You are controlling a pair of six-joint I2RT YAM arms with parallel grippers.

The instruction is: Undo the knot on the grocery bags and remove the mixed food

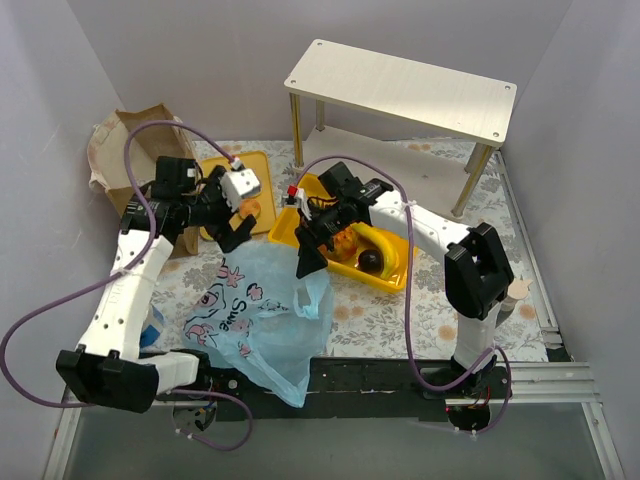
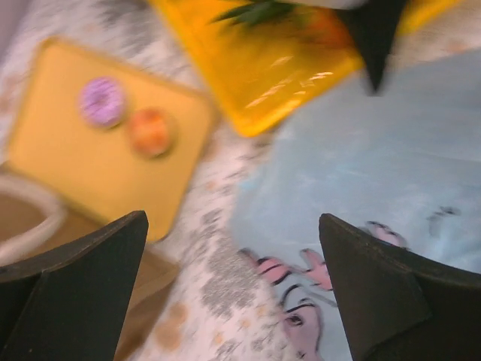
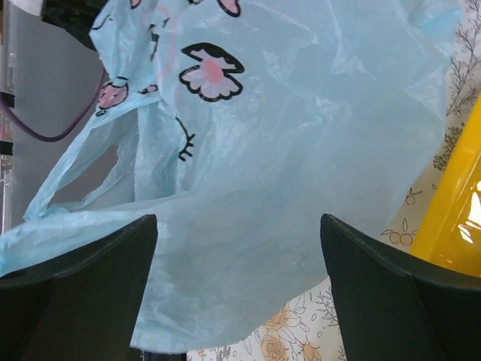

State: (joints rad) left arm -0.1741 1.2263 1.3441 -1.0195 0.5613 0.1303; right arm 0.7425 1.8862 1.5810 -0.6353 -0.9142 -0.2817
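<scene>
The light-blue printed bag (image 1: 262, 312) lies crumpled and flat near the front edge of the table. My left gripper (image 1: 232, 228) hovers open at the bag's far left corner (image 2: 376, 165), nothing between its fingers (image 2: 231, 219). My right gripper (image 1: 310, 255) hangs open over the bag's far right edge (image 3: 285, 135), empty too (image 3: 237, 218). The brown paper bag (image 1: 140, 150) stands at the back left. A pink doughnut (image 2: 101, 101) and a round orange item (image 2: 150, 131) lie on the left yellow tray (image 1: 258, 170). Bananas (image 1: 388, 248) and a dark round fruit (image 1: 370, 261) lie in the right yellow tray (image 1: 385, 280); pineapple leaves (image 2: 255, 11) show there.
A pale two-level shelf (image 1: 400, 90) on brass legs stands at the back right. Grey walls close in left, right and behind. A purple cable loops from each arm. A small pale object (image 1: 517, 292) sits beside the right arm's base.
</scene>
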